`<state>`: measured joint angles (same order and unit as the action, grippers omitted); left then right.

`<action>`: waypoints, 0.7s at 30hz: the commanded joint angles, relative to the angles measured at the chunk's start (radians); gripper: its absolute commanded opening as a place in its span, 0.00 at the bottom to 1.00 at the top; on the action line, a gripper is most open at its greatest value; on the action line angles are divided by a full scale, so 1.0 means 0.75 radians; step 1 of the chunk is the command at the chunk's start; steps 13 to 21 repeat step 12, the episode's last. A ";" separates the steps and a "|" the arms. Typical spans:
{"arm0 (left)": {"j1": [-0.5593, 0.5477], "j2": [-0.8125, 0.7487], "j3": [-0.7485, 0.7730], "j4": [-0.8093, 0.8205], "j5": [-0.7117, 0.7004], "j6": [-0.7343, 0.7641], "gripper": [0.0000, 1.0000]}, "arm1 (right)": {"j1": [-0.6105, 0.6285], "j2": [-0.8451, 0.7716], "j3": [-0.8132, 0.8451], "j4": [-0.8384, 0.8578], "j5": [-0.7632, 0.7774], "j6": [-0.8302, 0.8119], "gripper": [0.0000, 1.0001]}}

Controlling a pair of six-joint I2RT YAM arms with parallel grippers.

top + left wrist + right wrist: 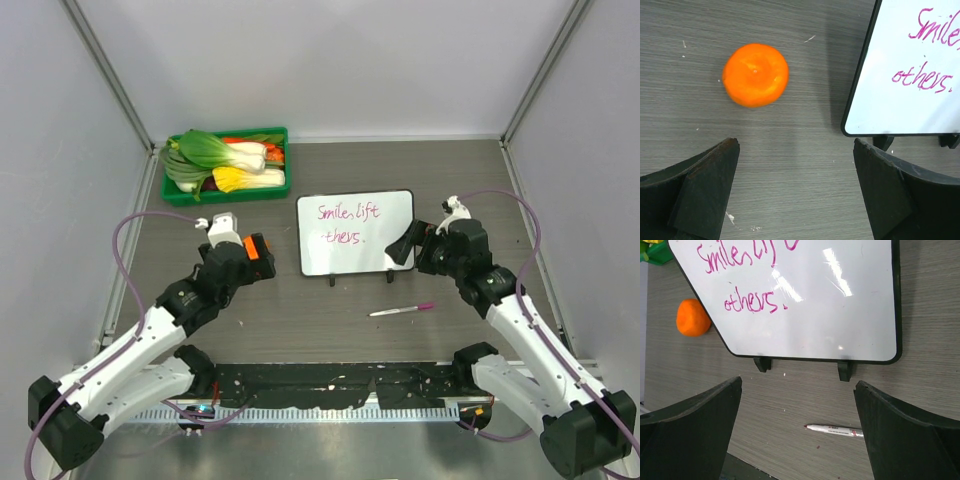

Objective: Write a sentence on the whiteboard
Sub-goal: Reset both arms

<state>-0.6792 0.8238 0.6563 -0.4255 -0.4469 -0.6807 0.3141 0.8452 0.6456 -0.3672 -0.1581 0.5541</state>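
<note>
The whiteboard [372, 250] stands on its two black feet in the middle of the table. The sentence [345, 222] is in magenta script on two lines, "Smiles lift" above "others.". The board [905, 105] and its script [922, 80] show at the right of the left wrist view, and the board [840, 315] and script [750, 302] at the top of the right wrist view. A pink-capped marker [400, 310] lies on the table in front of the board, and also shows in the right wrist view [835, 430]. My left gripper [262, 256] is open and empty left of the board. My right gripper [403, 248] is open and empty at the board's right edge.
An orange [755, 75] lies on the table left of the board, also seen in the right wrist view [692, 317]. A green tray [225, 197] holding vegetables [220, 160] sits at the back left. Grey walls close in both sides and the back.
</note>
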 commanded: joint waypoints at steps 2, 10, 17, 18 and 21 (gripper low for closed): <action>0.004 -0.059 -0.034 0.087 -0.112 -0.007 1.00 | -0.004 -0.022 0.104 0.066 0.057 -0.015 0.99; 0.006 -0.131 -0.069 0.154 -0.132 0.055 1.00 | -0.004 -0.173 0.098 0.103 0.259 -0.084 0.99; 0.006 -0.155 -0.086 0.191 -0.130 0.097 1.00 | -0.004 -0.216 0.041 0.192 0.315 -0.125 1.00; 0.006 -0.155 -0.086 0.191 -0.130 0.097 1.00 | -0.004 -0.216 0.041 0.192 0.315 -0.125 1.00; 0.006 -0.155 -0.086 0.191 -0.130 0.097 1.00 | -0.004 -0.216 0.041 0.192 0.315 -0.125 1.00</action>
